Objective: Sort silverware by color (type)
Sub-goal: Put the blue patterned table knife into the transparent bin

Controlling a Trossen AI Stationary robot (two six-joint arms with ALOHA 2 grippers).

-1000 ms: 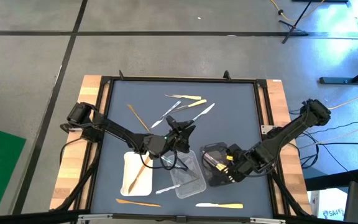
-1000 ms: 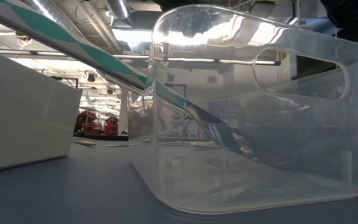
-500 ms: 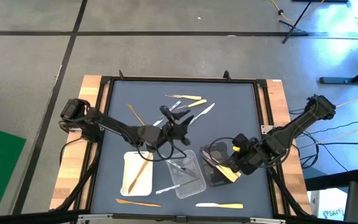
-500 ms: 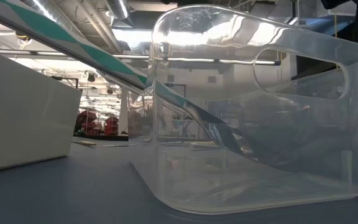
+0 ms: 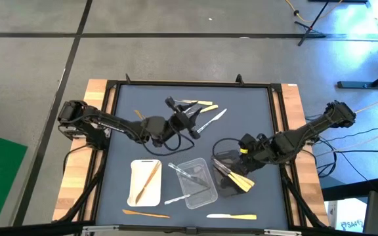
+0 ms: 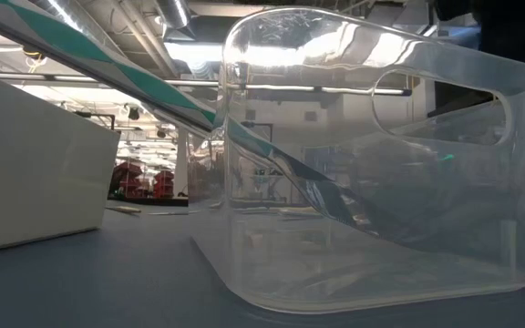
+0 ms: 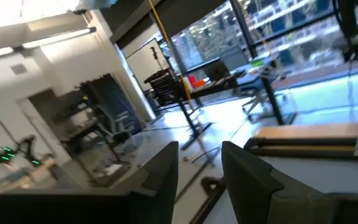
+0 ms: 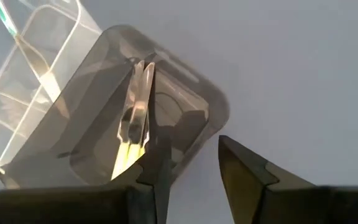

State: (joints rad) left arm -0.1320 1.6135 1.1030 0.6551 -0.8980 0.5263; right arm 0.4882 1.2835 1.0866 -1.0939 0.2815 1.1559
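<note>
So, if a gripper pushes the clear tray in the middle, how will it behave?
The clear tray looks thin-walled and holds only a few utensils, so it is probably light and would slide on the smooth mat. Its walls stand tall in the low view, so a high push may tip it. A utensil leaning over its rim could fall out.

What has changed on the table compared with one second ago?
The left gripper moved from the clear tray toward the loose utensils at the far side, jaws open and empty. The right gripper drew back from the black tray, open, leaving the pale yellow utensils inside. The white tray and the scattered utensils stayed in place.
</note>
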